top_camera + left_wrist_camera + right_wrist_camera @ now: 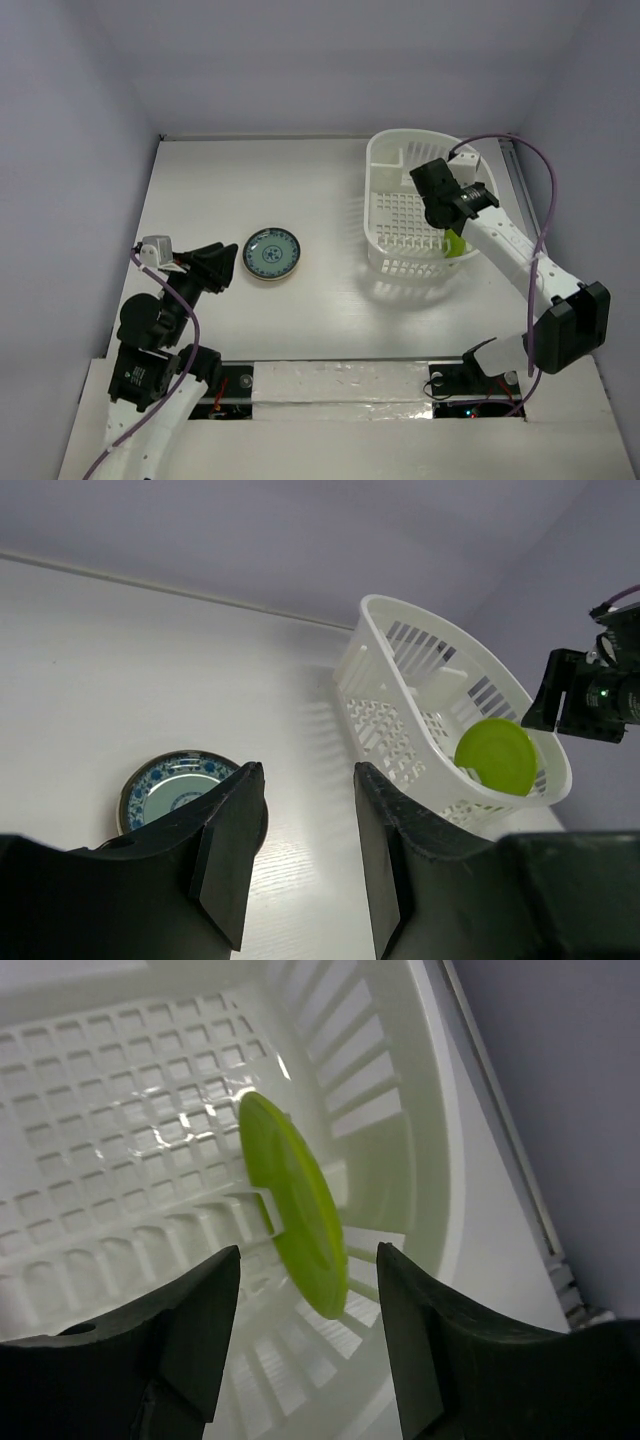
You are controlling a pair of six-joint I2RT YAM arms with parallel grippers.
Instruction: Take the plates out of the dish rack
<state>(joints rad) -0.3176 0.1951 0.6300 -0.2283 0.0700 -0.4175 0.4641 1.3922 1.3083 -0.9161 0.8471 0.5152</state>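
The white dish rack (383, 152) stands at the back right of the table. One lime green plate (455, 246) stands on edge inside it, against the near right wall. My right gripper (446, 226) hangs open just above this plate; in the right wrist view the plate (295, 1205) stands between the spread fingers (195, 1310) of the gripper (308, 1252), untouched. A round plate with a blue-green pattern and brown rim (272, 254) lies flat on the table. My left gripper (228, 268) is open and empty just left of it. No other plates show.
The table is enclosed by pale walls at the back and both sides. In the left wrist view the patterned plate (165, 790) lies behind the left finger, with the rack (400, 630), lime plate (495, 757) and right arm (590, 690) further right.
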